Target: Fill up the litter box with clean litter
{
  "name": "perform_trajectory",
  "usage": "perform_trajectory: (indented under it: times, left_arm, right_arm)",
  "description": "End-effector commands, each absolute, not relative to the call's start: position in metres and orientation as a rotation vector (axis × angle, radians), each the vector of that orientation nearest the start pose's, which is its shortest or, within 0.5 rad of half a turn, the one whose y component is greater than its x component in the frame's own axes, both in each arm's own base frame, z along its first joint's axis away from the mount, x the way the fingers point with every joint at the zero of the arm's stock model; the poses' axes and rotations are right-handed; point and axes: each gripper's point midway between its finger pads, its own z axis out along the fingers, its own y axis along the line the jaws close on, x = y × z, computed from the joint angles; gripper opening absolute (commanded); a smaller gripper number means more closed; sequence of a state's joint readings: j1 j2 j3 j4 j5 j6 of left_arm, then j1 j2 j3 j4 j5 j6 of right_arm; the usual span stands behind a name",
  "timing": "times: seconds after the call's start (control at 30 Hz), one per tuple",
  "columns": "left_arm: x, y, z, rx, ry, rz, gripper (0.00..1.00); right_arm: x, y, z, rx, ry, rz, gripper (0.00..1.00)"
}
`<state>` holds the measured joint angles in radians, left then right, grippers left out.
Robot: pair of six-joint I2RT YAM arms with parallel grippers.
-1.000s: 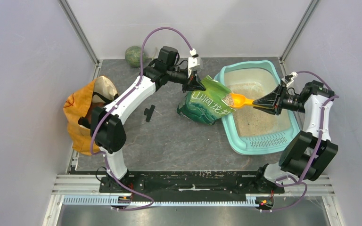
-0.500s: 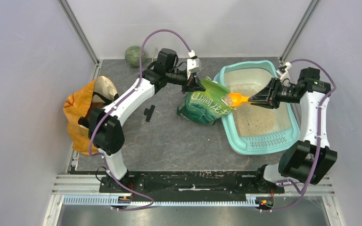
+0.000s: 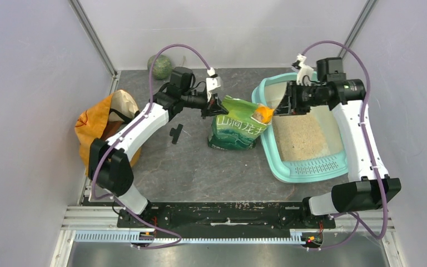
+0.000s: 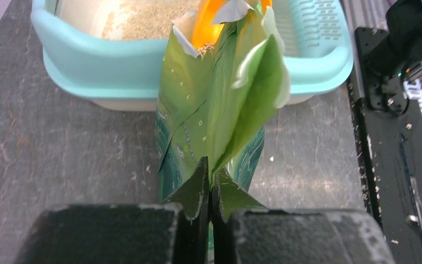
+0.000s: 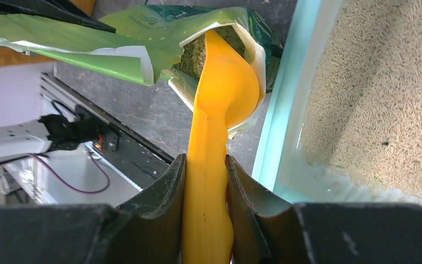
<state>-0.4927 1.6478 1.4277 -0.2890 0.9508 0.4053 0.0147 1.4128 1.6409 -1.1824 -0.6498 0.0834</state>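
Note:
The light-teal litter box (image 3: 278,167) lies at the right with pale beige clean litter (image 3: 303,136) spread in it; it also shows in the left wrist view (image 4: 88,66) and the right wrist view (image 5: 277,126). The green pouch (image 3: 236,125) stands upright just left of the box. My left gripper (image 3: 210,105) is shut on the pouch's top edge (image 4: 209,192). My right gripper (image 3: 281,105) is shut on the handle of the orange scoop (image 5: 211,165), whose bowl (image 5: 228,82) is pushed into the pouch's open mouth (image 3: 262,114), against the litter (image 5: 192,58) inside.
An orange sack (image 3: 92,139) with a pale bundle stands at the left wall. A green round object (image 3: 159,65) lies at the back. A small black piece (image 3: 175,133) lies on the grey mat left of the pouch.
My right arm has swung back and left, pushing the scoop further into the pouch's mouth. The pouch has been pulled more upright and slightly left by my left gripper.

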Motion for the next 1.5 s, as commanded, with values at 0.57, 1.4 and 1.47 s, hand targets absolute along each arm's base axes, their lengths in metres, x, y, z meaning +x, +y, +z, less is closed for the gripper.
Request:
perform_trajectory:
  times: [0.57, 1.4, 1.47]
  left_arm:
    - [0.293, -0.267, 0.281, 1.548, 1.189, -0.726, 0.02]
    - [0.254, -0.256, 0.255, 1.75, 1.01, -0.58, 0.02]
    - [0.258, -0.256, 0.256, 1.725, 1.042, -0.576, 0.09]
  right_arm:
    - [0.291, 0.158, 0.335, -0.59, 2.224, 0.699, 0.0]
    - [0.254, 0.155, 0.407, -0.509, 1.992, 0.872, 0.0]
    - [0.269, 0.151, 0.395, -0.46, 2.033, 0.838, 0.0]
